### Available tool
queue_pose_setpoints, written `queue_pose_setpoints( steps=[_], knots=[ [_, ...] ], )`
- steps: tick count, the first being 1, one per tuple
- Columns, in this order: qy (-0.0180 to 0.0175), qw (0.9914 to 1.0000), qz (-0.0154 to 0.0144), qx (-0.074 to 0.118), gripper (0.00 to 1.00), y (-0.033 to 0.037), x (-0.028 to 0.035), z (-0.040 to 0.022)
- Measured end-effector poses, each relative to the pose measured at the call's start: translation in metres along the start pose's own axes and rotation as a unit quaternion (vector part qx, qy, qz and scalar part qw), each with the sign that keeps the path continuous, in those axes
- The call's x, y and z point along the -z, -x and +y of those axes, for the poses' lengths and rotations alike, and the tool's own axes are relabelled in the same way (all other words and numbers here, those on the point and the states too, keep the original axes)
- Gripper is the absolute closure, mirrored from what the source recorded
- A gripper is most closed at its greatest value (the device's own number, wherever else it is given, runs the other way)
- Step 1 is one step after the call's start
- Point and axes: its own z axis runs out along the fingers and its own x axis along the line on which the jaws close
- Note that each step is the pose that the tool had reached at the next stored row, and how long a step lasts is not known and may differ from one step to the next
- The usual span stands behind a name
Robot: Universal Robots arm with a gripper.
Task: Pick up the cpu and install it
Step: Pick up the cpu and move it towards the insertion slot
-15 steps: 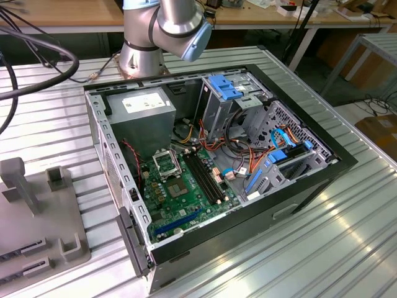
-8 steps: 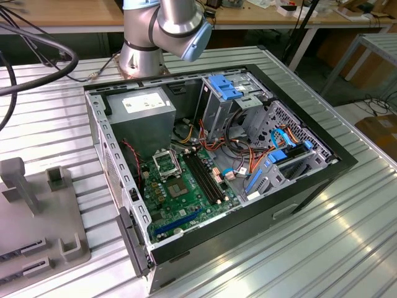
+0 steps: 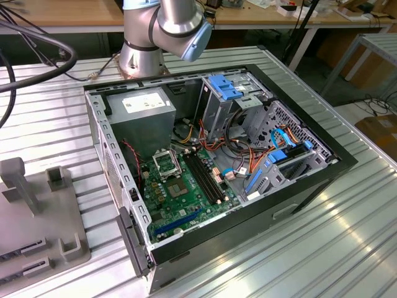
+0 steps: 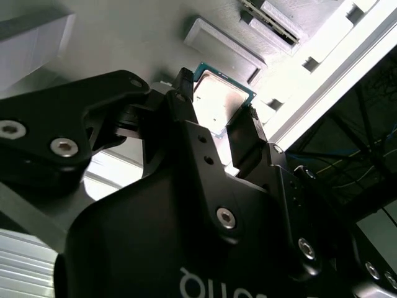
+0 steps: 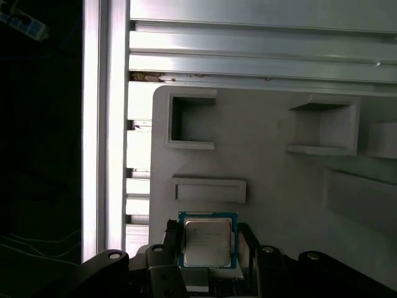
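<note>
The cpu (image 5: 208, 241) is located between the two fingers of the gripper (image 5: 208, 249), over the grey fixture tray (image 5: 279, 186). In both wrist views the black fingers (image 5: 172, 234) are set narrow, against two opposite edges of the chip, so the chip is clamped. The silver-grey lid faces the first wrist camera, with a thin green border visible around it. In the second wrist view the cpu (image 4: 222, 98) is seen at an angle between the fingertips of the gripper (image 4: 218, 104). It cannot be determined whether the chip rests on the tray or is raised clear of it.

A low raised bar (image 5: 209, 190) on the tray lies just beside the chip. An open-sided square pocket (image 5: 191, 123) lies further off. The ribbed aluminium table (image 5: 248, 56) lies beyond the tray edge.

In the exterior view the tray (image 3: 37, 217) is found at the exterior view's left, well apart from the open computer case (image 3: 310, 180). Inside the case, the silver-framed socket (image 3: 166, 163) is seated on the green motherboard (image 3: 186, 198), beside the long black memory slots (image 3: 201, 174). Loose cables (image 3: 239, 152) are bundled near the slots.

The robot arm (image 3: 167, 31) is cut off by the upper edge of the exterior view. One edge of the chip is covered by the gripper body in the first wrist view.
</note>
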Motion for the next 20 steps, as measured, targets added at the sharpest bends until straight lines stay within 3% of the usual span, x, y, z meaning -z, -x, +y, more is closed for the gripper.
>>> queue_pose_setpoints(
  steps=[20],
  knots=[
    [0.0000, 1.00000, 0.0002, 0.000, 0.53, -0.0001, 0.0098, -0.0002]
  ],
)
